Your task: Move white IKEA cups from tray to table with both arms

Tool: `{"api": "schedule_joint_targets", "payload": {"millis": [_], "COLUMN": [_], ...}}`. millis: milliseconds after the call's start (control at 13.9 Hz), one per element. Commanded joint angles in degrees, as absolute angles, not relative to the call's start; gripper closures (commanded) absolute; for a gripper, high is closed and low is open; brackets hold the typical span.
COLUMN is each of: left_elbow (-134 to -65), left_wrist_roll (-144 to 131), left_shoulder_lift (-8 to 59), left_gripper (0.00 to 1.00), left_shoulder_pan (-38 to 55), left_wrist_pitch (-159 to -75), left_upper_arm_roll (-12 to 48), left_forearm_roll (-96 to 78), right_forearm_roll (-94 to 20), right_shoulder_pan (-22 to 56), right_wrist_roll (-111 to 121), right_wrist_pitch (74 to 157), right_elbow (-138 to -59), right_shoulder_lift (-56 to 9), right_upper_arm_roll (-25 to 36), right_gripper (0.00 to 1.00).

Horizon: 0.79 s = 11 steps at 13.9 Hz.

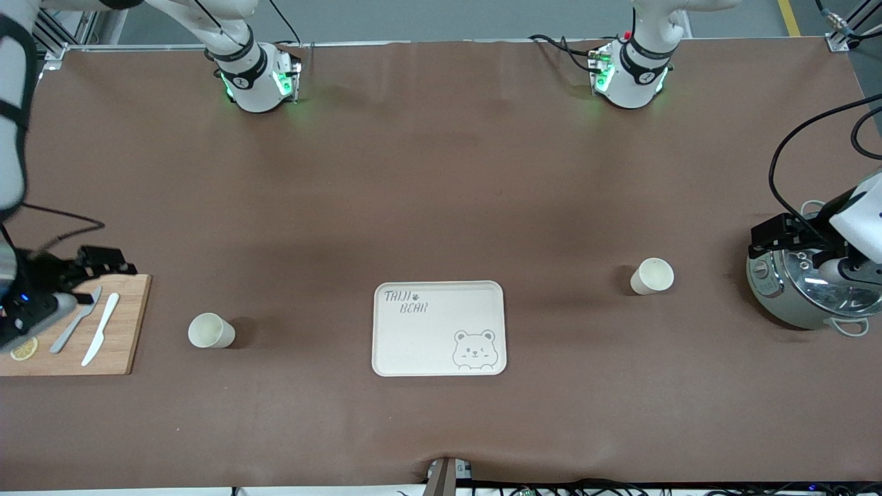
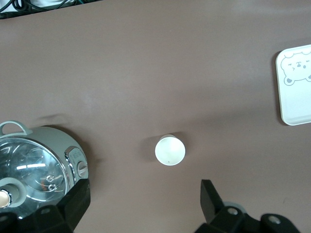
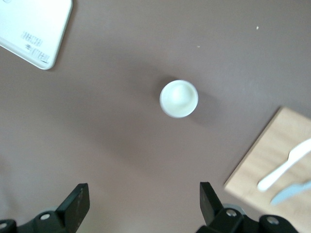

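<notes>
- Both white cups are already off the tray (image 1: 441,293) and sitting upright on the brown worktop (image 1: 441,172), one on each side of it, so it looks like the job's basically done.
- The first cup (image 1: 210,331) stands between the tray and the wooden cutting board (image 1: 117,344), toward the right arm's end. The second cup (image 1: 652,275) stands between the tray and the rice cooker (image 1: 806,289), toward the left arm's end, a bit farther from the front camera.
- Right tool (image 3: 141,204): jaws spread wide, holding nothing, hanging over the cutting board edge. Its cup lies off toward the tray from it.
- Left tool (image 2: 146,204): wide open too, empty, over the rice cooker, with its cup likewise tray-side.
- If anything's left, I'd guess each arm just backs away from its nearer cup.
</notes>
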<state>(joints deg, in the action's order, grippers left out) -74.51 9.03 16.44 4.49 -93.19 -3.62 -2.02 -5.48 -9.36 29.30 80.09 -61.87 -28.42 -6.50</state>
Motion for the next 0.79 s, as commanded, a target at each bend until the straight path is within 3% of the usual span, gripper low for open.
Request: {"api": "schedule_joint_targets", "payload": {"millis": [0,216,432,576,720], "left_elbow": [-76.03,-76.03,-76.03,-77.16,-82.33], "left_wrist_roll": [9.05,7.75,3.87,3.43,3.95], "left_shoulder_lift": [14.68,14.24,13.28,11.35,7.67], "left_gripper": [0.00,0.00,0.00,0.00,0.00], "left_shoulder_pan": [4.48,5.27,5.10,5.01,4.75], "left_wrist_pitch": [-94.04,-93.69,-93.34,-90.90,-92.01], "left_upper_arm_roll": [-3.52,-3.25,-1.24,-0.97,-0.44], "left_forearm_roll": [-2.28,-1.76,-1.67,-1.67,-1.58], "right_forearm_roll": [-5.80,-5.63,-2.12,-2.11,-2.02], "right_shoulder_pan": [-6.34,-5.89,-7.12,-8.52,-9.23], "right_wrist_roll": [13.60,-1.81,-3.95,-3.35,0.51], "right_wrist_pitch": [73.06,72.15,79.69,90.55,94.65], "right_elbow": [-63.10,-69.23,-83.17,-98.97,-103.53], "right_shoulder_lift": [-18.06,-7.94,1.37,10.24,12.39], "right_upper_arm_roll": [-6.50,-6.24,-5.98,-5.98,-5.89], "right_gripper": [0.00,0.00,0.00,0.00,0.00]}}
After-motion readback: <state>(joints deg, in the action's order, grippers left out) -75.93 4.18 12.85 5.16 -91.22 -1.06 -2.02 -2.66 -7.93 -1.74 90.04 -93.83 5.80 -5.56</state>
